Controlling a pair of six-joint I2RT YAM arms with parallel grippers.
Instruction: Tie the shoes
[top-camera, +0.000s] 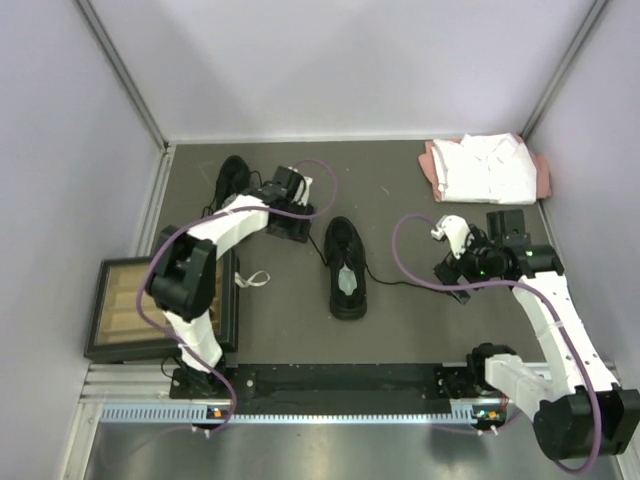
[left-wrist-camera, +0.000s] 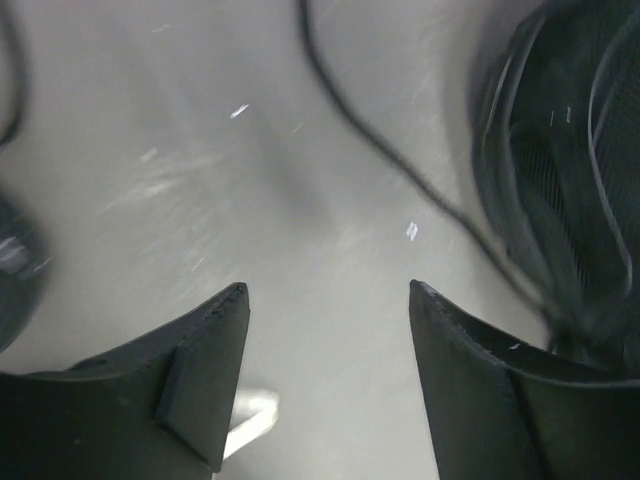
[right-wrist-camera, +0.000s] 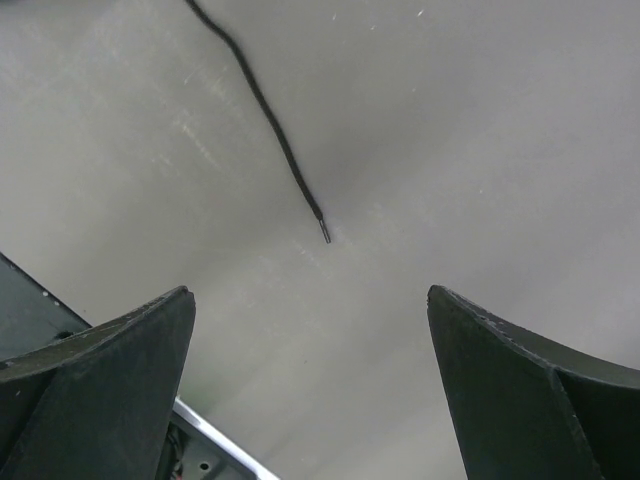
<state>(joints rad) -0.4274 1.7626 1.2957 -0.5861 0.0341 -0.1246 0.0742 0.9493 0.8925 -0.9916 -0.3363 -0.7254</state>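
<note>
Hazard: lace (right-wrist-camera: 268, 118) flat on worktop (right-wrist-camera: 480, 150), may slip pinch. Left claw (left-wrist-camera: 327, 290) part-open, right claw (right-wrist-camera: 310, 292) wide; both empty.

No lettering I can read on my feeds, nothing legible on the shoes (top-camera: 347, 268), shirt (top-camera: 490, 168) or worktop (top-camera: 400, 205), no numbers, no signs

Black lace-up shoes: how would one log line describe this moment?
black low-top lace-up shoes: untied | left gripper: open, empty | right gripper: open, empty, over thin black lace end
</note>
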